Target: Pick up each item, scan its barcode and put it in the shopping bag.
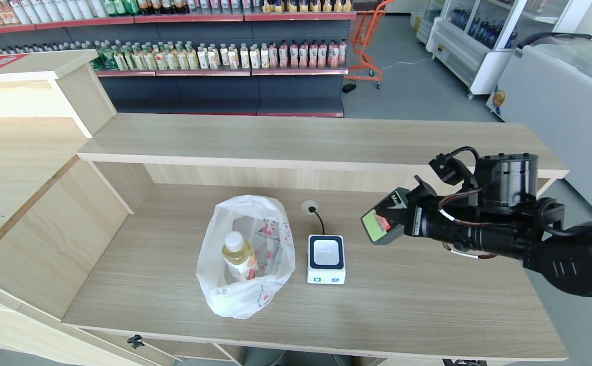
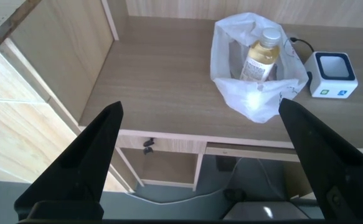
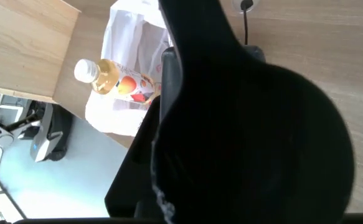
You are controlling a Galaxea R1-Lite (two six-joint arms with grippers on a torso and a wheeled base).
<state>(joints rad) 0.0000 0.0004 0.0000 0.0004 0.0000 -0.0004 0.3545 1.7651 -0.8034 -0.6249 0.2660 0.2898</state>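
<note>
Step in hand, my read: scan phase for a second item.

Nearest: left gripper [image 2: 201,109] hangs off the near edge of the light wood-grain counter [image 1: 428,315], fingers spread wide, nothing between them.

Next back, the thin white plastic shopping bag [image 1: 240,302] stands open-mouthed on the counter. A clear white-capped bottle of yellow drink [image 1: 237,251] is upright inside (so one item bagged).

Just beside the bag, on the robot's right, sits the small white square barcode scanner [image 1: 326,256], dark window facing up.

Right gripper [image 1: 407,217] is in the air, right of the scanner and above counter level. It is clamped on a small dark box with a green face and red label [image 1: 378,226]. The box is tilted, green face toward the scanner side, not over the window yet.

Next move probably: carry the box left and down over the window, barcode face toward it (can't tell which face carries the code), then on to the bag.

Room: open counter right of and in front of the scanner. Watch the bag rim and bottle cap on the drop. The raised wooden ledge [image 1: 326,137] closes off the back.
</note>
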